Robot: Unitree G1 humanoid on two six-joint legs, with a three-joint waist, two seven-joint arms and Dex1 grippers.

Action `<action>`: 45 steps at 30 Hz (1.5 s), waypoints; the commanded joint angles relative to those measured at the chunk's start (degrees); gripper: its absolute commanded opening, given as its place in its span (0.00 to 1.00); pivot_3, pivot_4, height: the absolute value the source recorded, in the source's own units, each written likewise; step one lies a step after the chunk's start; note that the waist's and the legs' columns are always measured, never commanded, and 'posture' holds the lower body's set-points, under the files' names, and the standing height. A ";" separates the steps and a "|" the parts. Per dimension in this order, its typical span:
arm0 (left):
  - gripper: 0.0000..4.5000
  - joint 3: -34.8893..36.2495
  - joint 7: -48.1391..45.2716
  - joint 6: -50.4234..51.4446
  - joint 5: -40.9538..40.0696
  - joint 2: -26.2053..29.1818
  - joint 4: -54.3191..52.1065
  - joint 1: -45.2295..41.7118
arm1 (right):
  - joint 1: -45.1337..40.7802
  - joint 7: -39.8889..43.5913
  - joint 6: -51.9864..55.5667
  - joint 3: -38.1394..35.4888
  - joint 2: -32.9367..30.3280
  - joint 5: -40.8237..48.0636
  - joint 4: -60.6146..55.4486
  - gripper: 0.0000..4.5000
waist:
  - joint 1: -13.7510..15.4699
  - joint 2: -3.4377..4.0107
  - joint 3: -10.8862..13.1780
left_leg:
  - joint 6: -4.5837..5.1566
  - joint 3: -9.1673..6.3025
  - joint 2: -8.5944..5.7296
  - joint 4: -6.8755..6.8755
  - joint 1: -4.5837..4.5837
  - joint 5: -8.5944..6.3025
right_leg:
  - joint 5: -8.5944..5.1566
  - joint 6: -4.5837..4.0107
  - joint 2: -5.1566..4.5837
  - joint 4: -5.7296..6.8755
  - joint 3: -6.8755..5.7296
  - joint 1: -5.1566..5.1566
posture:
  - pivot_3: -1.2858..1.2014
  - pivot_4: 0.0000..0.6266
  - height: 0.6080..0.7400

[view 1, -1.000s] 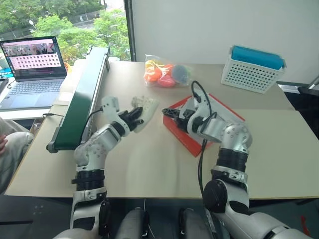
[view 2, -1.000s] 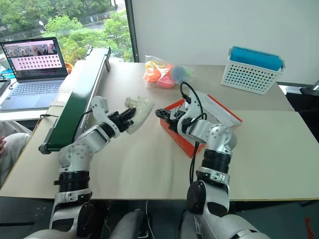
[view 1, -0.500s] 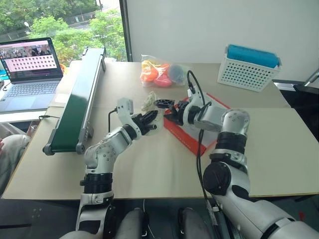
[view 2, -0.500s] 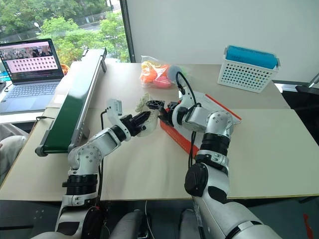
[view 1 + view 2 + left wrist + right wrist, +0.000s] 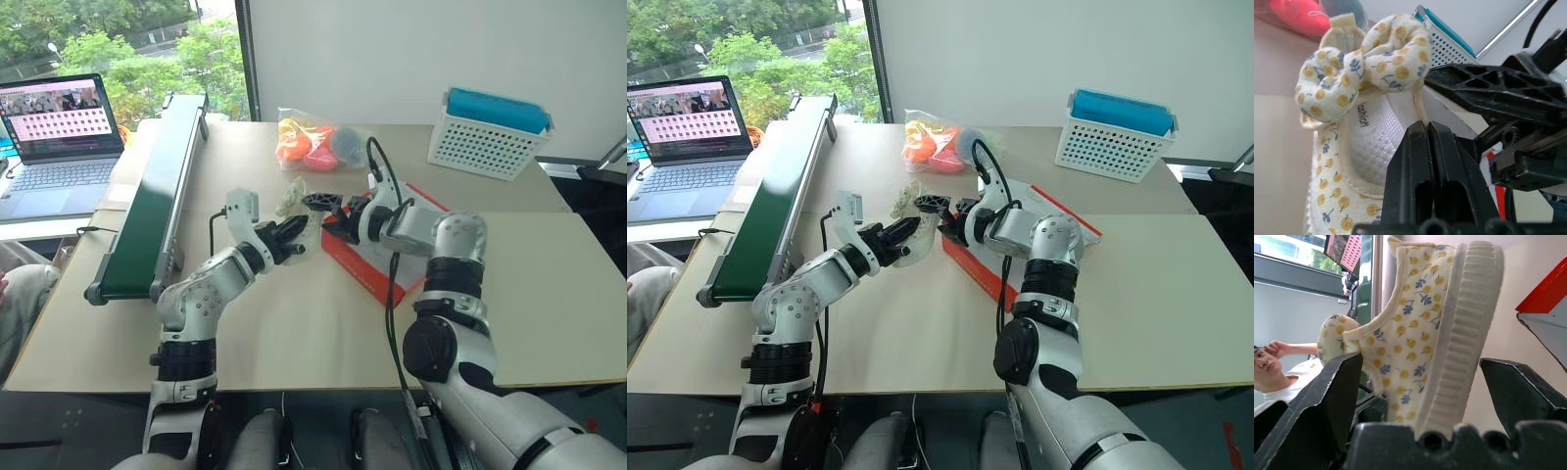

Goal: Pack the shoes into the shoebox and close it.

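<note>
One of the shoes [image 5: 1376, 112], cream with yellow dots, blue sprigs and a bow, hangs above the table between my two arms. My left gripper [image 5: 294, 233] is shut on the shoe's rim, its black fingers [image 5: 1420, 161] pressed together on the inside edge. My right gripper [image 5: 319, 210] is open, one finger [image 5: 1322, 401] on each side of the shoe [image 5: 1440, 333], its ribbed sole facing that camera. The red-orange shoebox [image 5: 361, 266] lies on the table under my right forearm. Its red edge and pale inside [image 5: 1547, 328] show beside the shoe.
A long green conveyor [image 5: 162, 186] runs along the table's left side, with a laptop [image 5: 59, 127] beyond it. A bag of colourful toys [image 5: 313, 147] lies at the back. A white perforated basket [image 5: 490, 142] stands back right. A person [image 5: 15, 284] sits at the left edge.
The camera has shifted. The gap between the held shoe and my right gripper has closed, and the open right fingers now stand on either side of the shoe.
</note>
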 commanded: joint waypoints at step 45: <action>0.00 -0.87 -2.10 2.16 -1.02 6.05 -5.14 -0.48 | -3.34 -1.66 -8.11 0.23 0.95 6.79 1.46 0.11 | -0.89 0.03 0.02 | -0.04 -0.01 0.01 -0.05 0.00 0.01 | 0.00 0.00 0.00 -0.02 0.01 -0.02 | 0.52 0.24 0.69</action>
